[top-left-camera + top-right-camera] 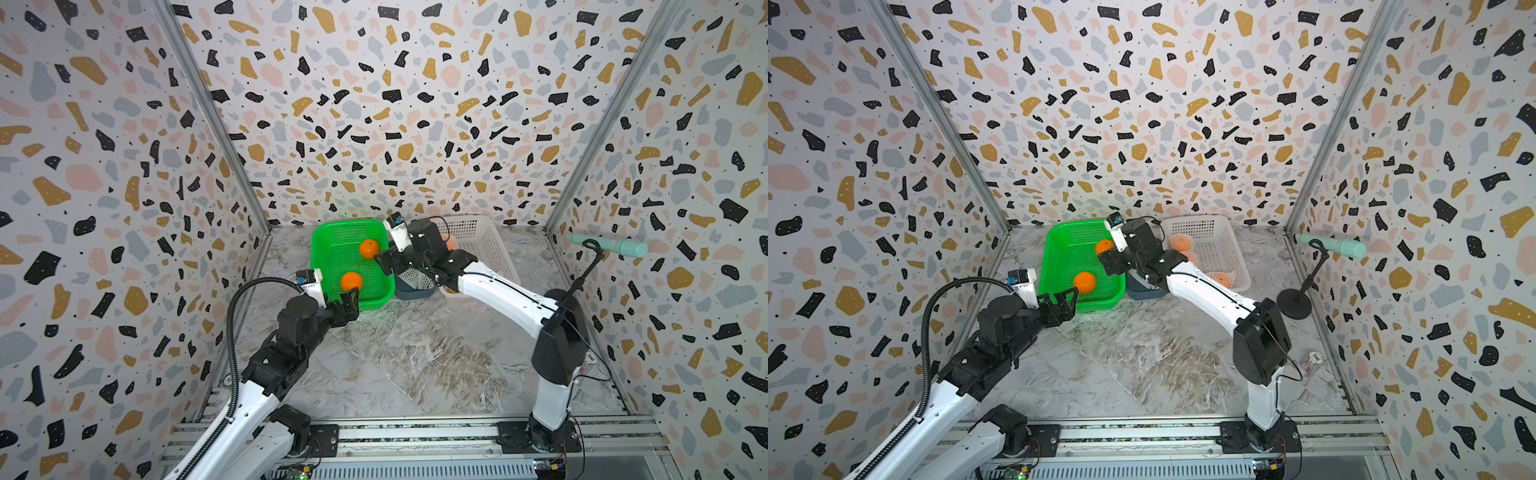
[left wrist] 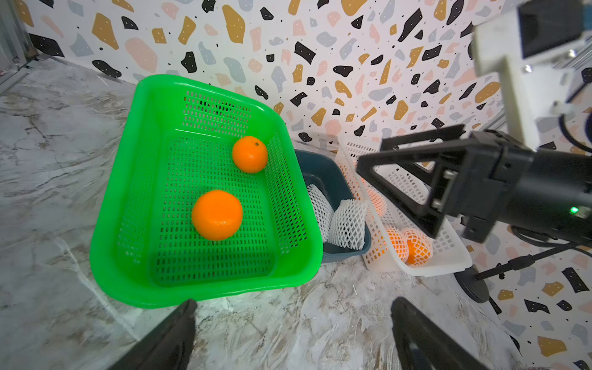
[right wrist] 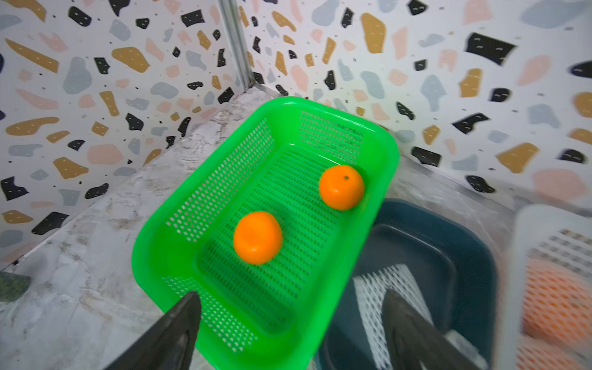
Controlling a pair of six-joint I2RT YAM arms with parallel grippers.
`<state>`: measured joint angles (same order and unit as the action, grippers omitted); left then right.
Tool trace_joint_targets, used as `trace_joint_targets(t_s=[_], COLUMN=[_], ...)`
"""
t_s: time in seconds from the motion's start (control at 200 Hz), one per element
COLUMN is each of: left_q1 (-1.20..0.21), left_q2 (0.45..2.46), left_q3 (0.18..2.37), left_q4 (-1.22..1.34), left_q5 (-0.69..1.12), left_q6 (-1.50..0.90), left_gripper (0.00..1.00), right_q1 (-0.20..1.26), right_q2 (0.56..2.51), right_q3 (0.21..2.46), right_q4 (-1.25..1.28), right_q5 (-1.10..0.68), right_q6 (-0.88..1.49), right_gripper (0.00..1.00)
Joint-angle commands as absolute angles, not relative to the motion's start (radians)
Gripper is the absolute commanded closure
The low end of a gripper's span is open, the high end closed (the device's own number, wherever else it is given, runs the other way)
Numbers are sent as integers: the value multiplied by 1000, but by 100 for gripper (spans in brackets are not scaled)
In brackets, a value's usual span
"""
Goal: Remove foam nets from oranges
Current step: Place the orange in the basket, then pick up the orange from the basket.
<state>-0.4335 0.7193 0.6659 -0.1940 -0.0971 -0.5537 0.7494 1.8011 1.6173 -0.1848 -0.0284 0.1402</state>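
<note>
Two bare oranges (image 1: 369, 248) (image 1: 351, 281) lie in the green basket (image 1: 320, 249). Beside it, a dark blue bin (image 2: 323, 169) holds white foam nets (image 2: 347, 224). Netted oranges (image 2: 416, 251) (image 1: 1181, 242) rest in the white basket (image 1: 490, 245). My left gripper (image 2: 293, 302) is open and empty over the marble, just in front of the green basket's near rim. My right gripper (image 3: 291, 294) is open and empty above the edge between the green basket and the bin; a foam net (image 3: 378, 288) lies below one finger.
A teal microphone (image 1: 606, 245) on a black stand with a round base (image 1: 1293, 305) sits by the right wall. A small patterned object (image 1: 1312, 357) lies near that wall. Terrazzo-patterned walls close in three sides; the metal rail (image 1: 415, 432) runs along the front.
</note>
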Motion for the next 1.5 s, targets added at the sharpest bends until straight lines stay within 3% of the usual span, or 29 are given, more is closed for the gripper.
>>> trace_joint_targets(t_s=[0.0,0.265,0.581,1.492], left_q1=[-430,-432,-440,-532], left_q2=[734,810,842,931], left_q3=[635,594,570,582], left_q4=[-101,0,11,41], left_q5=[-57,26,55,63], left_q6=[-556,-597,-609,-595], left_gripper=[4,4,4,4], right_q1=[687,529,387,264], right_q2=[1621,1366,1361,2001], right_q3=[1451,1148,1115,1657], right_q4=[-148,-143,-150,-218], right_q5=[12,2,-28,-140], right_q6=[142,179,158,82], right_gripper=[11,10,10,8])
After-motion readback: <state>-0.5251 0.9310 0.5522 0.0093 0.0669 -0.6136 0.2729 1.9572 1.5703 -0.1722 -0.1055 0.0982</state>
